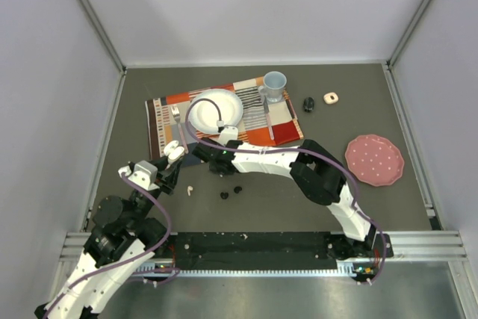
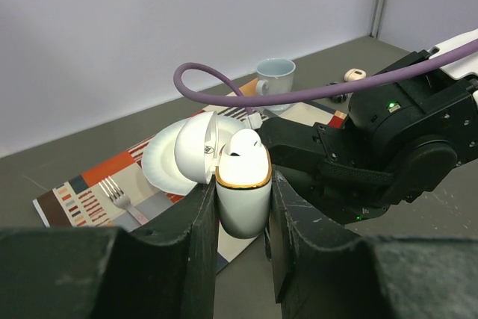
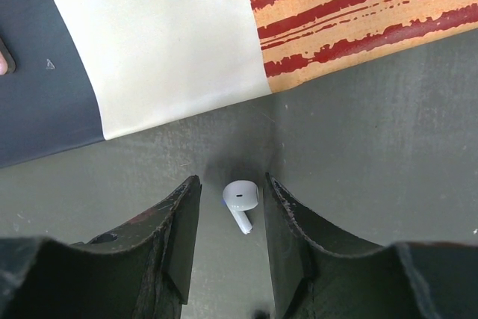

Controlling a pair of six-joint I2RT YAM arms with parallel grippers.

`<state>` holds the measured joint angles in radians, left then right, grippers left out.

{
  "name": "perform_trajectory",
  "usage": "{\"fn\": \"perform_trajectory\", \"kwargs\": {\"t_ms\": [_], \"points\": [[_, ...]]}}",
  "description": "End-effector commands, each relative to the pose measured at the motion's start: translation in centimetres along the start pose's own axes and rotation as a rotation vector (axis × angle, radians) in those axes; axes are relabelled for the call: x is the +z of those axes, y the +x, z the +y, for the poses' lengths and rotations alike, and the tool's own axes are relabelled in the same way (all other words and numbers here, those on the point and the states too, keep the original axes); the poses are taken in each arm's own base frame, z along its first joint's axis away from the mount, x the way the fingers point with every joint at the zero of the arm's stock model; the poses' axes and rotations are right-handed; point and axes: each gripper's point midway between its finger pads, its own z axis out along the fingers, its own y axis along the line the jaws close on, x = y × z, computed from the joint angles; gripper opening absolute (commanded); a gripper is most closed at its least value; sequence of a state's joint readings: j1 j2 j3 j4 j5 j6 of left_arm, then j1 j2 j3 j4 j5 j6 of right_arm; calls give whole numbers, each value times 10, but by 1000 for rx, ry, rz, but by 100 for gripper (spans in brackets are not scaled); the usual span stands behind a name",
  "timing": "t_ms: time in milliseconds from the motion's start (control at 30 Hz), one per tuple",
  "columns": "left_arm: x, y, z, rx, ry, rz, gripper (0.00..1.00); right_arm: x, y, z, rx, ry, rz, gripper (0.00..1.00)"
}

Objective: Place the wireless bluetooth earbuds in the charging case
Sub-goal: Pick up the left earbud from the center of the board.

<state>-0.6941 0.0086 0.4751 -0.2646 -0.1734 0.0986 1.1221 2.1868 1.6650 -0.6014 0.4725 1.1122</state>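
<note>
My left gripper (image 2: 242, 184) is shut on a white charging case (image 2: 243, 211) with a gold rim. Its lid stands open to the left and no earbud sits in it. In the top view this gripper (image 1: 173, 153) holds the case above the table, left of the right arm. My right gripper (image 3: 231, 184) is open and points down, with a white stemmed earbud (image 3: 241, 201) lying on the table between its fingers, untouched. Another white earbud (image 1: 190, 190) and two black earbuds (image 1: 224, 195) (image 1: 237, 189) lie on the table in front.
A striped placemat (image 1: 284, 121) carries a white plate (image 1: 216, 108), a fork (image 1: 176, 116) and a blue cup (image 1: 274, 85). A black case (image 1: 308, 104) and a beige case (image 1: 331, 98) lie to its right. A pink plate (image 1: 374, 160) sits further right.
</note>
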Motion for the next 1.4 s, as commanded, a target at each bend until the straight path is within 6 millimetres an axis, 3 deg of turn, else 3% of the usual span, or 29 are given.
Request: {"fn": "perform_trajectory", "kwargs": {"t_ms": [0,100,967,1133,1233,1367], "points": [[-33,-55,12,-51,-29,-230,0,5,4,-1,-1,27,-9,39],[-33,-56,12,-50,-29,-234,0,6,6,-1,-4,31,-3,35],[-32,-54,13,-51,-36,-230,0,8,8,-6,-22,44,-1,26],[-32,-54,13,-52,-36,-232,0,7,7,-5,-26,41,-4,19],[-32,-54,13,-50,-36,-230,0,4,4,-4,-22,36,-8,8],[-32,-54,13,-51,-36,-230,0,-1,-1,-3,-25,28,-18,7]]}}
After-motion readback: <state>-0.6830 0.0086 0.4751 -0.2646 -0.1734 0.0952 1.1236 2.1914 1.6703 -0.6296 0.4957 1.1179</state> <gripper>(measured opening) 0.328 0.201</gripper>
